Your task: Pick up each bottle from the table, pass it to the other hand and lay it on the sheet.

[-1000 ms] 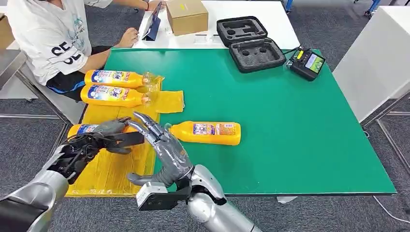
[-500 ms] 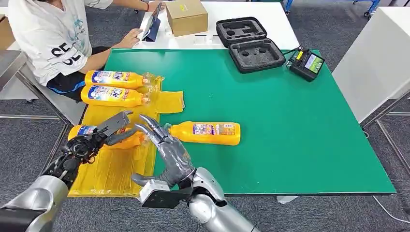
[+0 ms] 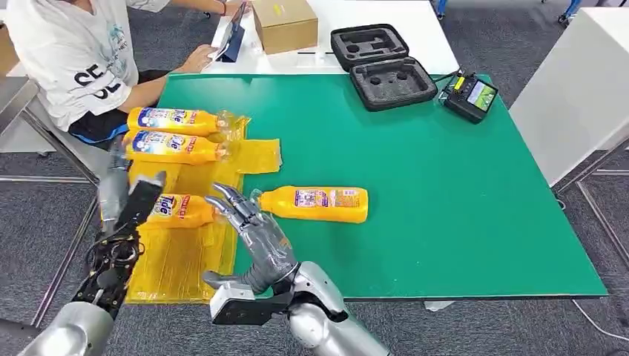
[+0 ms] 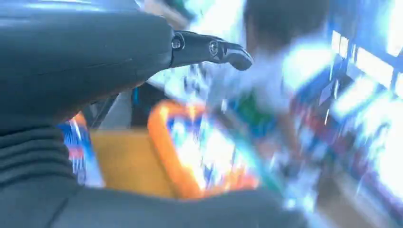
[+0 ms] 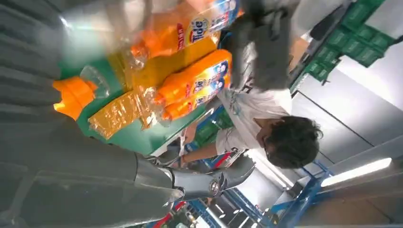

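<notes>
Three orange bottles lie on the yellow sheet at the table's left edge: two at the far end and one nearer. A further orange bottle lies on the green table, cap pointing left. My left hand hovers just left of the nearest sheet bottle, fingers straight and apart, holding nothing. My right hand stands between that bottle and the table bottle with its fingers spread and nothing in it. The left wrist view is blurred and shows an orange bottle beyond the thumb.
A person in a white shirt sits at the far left corner beside a white table with a cardboard box. An open black foam case and a handheld controller lie at the table's far side. The green surface spreads to the right.
My left hand has risen from the bottle and pulled away to the left. That bottle still lies on the sheet. My right hand has barely moved.
</notes>
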Controlling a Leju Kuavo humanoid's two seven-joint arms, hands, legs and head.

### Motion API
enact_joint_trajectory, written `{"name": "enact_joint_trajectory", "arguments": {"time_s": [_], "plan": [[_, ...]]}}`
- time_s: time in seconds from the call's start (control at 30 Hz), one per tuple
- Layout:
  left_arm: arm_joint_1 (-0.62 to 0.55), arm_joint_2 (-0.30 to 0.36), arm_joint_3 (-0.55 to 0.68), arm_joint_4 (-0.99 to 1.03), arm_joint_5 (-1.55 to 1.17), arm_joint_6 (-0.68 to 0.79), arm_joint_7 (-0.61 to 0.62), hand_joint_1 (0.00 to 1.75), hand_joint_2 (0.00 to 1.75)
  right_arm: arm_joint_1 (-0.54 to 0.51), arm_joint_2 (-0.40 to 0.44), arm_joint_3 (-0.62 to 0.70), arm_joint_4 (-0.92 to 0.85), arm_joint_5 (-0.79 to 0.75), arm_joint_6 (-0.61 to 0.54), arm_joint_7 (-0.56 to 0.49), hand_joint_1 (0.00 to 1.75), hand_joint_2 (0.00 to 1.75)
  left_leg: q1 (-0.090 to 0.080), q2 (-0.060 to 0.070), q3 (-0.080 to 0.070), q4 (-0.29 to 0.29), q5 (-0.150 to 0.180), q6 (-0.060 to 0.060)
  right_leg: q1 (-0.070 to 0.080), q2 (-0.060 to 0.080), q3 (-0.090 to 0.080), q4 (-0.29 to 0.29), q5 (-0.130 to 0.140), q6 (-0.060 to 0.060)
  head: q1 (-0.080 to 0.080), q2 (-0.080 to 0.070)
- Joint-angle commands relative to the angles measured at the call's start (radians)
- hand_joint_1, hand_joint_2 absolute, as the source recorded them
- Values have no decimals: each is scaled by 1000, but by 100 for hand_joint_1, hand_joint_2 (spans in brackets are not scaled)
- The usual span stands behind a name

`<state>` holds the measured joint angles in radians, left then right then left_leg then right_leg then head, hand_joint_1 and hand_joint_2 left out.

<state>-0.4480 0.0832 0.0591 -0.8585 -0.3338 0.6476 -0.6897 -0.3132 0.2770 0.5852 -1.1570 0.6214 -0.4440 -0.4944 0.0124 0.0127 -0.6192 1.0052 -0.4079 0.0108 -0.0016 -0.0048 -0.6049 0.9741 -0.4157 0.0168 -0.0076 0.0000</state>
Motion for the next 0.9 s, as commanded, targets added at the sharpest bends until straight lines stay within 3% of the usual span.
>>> {"name": "enact_joint_trajectory", "arguments": {"time_s": [0.03, 0.13, 0.27, 0.3, 0.47, 0.63, 0.9], "plan": [[185, -94, 145, -401, -34, 51, -8, 0, 175, -21, -48, -59, 18, 48, -52, 23, 0, 175, 0, -1, 2, -1, -1, 1, 0, 0, 3, -1, -1, 1, 0, 0], [220, -104, 160, -470, 12, 51, -8, 0, 175, -42, -97, -103, 45, 160, -81, 122, 0, 175, 0, -1, 0, 0, -1, 0, 0, 0, 1, -1, 0, 1, 0, 0], [225, -99, 158, -467, 65, 51, -8, 0, 175, -52, -111, -132, 51, 197, -88, 157, 0, 175, -1, -2, 2, -1, -2, 0, -1, -1, 2, -1, -1, 1, 0, 0], [229, -100, 168, -453, 127, 46, -8, 0, 175, -66, -118, -152, 67, 306, -72, 262, 0, 175, -1, -2, 1, -1, -1, 0, 0, -1, 1, -1, -1, 0, 0, 0], [228, -107, 205, -433, 241, -11, -8, 0, 175, -177, -149, -231, 204, 494, 1, 432, 0, 175, -1, -2, 2, -1, -2, 0, -1, 0, 2, -1, -1, 1, 0, 0], [197, -111, 187, -395, 223, -17, -8, 0, 175, -287, -149, -272, 402, 546, -1, 467, 0, 175, -1, -2, -1, 0, 0, 0, -1, -1, 0, -1, 0, 1, 0, 0], [194, -111, 187, -392, 222, -17, -8, 0, 175, -296, -149, -274, 413, 544, -3, 465, 0, 175, -1, -3, 1, 0, -1, 0, -1, -1, 2, 0, -1, 0, 0, 0]]}}
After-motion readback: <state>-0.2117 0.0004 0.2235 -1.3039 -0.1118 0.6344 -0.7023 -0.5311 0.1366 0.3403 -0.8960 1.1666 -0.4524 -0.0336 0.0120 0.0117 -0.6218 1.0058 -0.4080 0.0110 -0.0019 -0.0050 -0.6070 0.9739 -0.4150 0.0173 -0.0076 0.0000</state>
